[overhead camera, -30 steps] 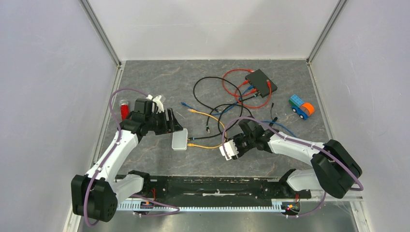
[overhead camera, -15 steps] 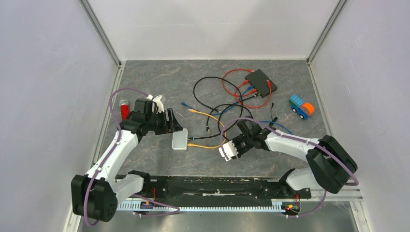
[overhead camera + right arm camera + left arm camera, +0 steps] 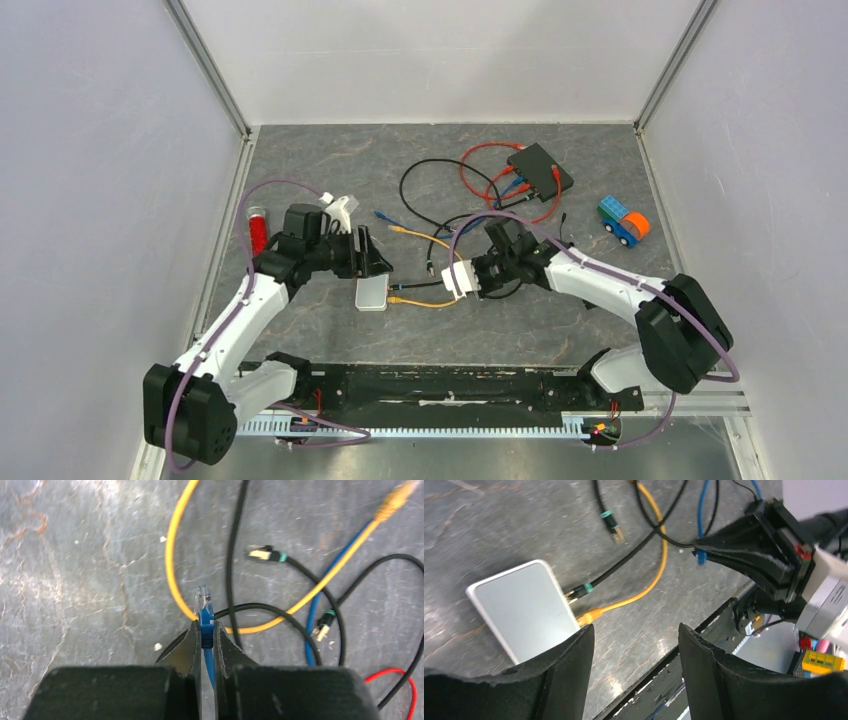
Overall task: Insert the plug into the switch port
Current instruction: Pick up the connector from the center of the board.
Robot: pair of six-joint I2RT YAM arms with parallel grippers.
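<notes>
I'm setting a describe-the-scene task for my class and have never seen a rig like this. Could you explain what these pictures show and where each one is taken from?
These are two robot arms bolted at the near edge of a grey table. One picture looks down from above. The other two come from a camera on each wrist, so each claw's own fingers show at the bottom. The right claw is shut on a blue plug. The left claw stands open close to a small white switch box, which has a yellow cable and a black cable plugged in. Farther back lie tangled cables, a black box and a toy truck.
</notes>
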